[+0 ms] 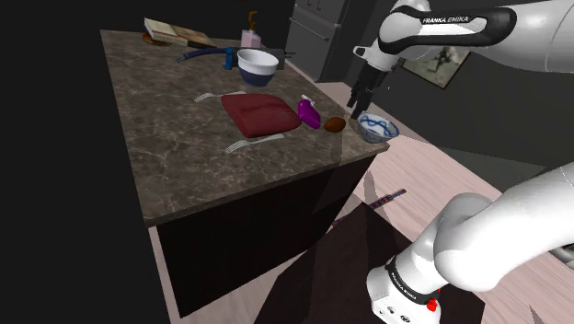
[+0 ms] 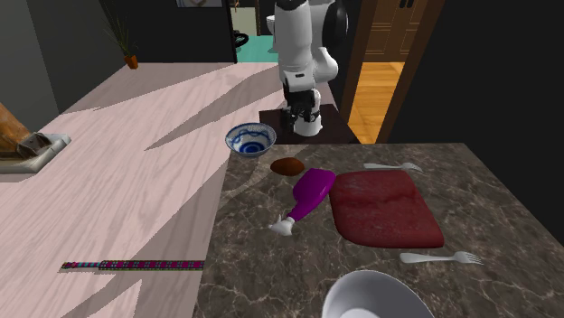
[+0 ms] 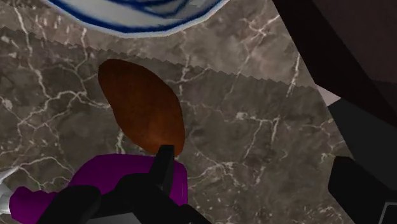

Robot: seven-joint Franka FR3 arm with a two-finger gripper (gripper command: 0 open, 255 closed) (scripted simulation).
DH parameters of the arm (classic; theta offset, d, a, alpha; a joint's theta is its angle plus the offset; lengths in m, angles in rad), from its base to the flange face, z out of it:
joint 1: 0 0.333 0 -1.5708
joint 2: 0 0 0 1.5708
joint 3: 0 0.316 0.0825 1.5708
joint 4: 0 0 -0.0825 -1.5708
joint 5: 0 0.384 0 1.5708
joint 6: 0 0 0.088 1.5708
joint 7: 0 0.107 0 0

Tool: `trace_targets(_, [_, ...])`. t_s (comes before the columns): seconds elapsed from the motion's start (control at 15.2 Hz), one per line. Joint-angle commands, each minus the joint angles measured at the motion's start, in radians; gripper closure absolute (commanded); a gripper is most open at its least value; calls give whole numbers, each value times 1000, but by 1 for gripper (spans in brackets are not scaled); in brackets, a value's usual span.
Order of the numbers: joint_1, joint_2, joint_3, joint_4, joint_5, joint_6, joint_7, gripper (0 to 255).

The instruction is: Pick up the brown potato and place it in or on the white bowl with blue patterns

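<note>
The brown potato (image 1: 333,123) (image 2: 287,167) (image 3: 143,108) lies on the marble counter (image 1: 175,129) near its corner. Right beside it stands the white bowl with blue patterns (image 1: 377,127) (image 2: 250,140) (image 3: 137,16). A purple bottle (image 1: 308,111) (image 2: 309,194) (image 3: 95,184) lies on the potato's other side, almost touching it. My gripper (image 1: 357,99) (image 3: 253,159) hangs open a little above the counter, beside the potato. One finger (image 3: 162,168) is over the potato's end, and the other finger (image 3: 356,184) stands well apart. Nothing is held.
A dark red cloth (image 1: 259,114) (image 2: 384,210) lies next to the bottle, with two forks (image 1: 253,143) (image 2: 441,258) by it. A larger white bowl (image 1: 257,66) (image 2: 375,303) stands farther back. A striped stick (image 2: 136,265) lies on the floor.
</note>
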Motion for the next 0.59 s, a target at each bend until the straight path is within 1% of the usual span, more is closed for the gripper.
trace_targets(0.0, [15, 100, -52, 60, 53, 5, -130, 0])
trace_targets(0.2, [18, 261, -102, 162, 153, -6, -314, 0])
trace_targets(0.33, [1, 374, -116, 240, 225, -26, -432, 0])
trace_targets(0.4, [-10, 417, -115, 272, 250, -36, -474, 0])
trace_targets(0.53, [-14, 421, -108, 250, 254, -10, -477, 0])
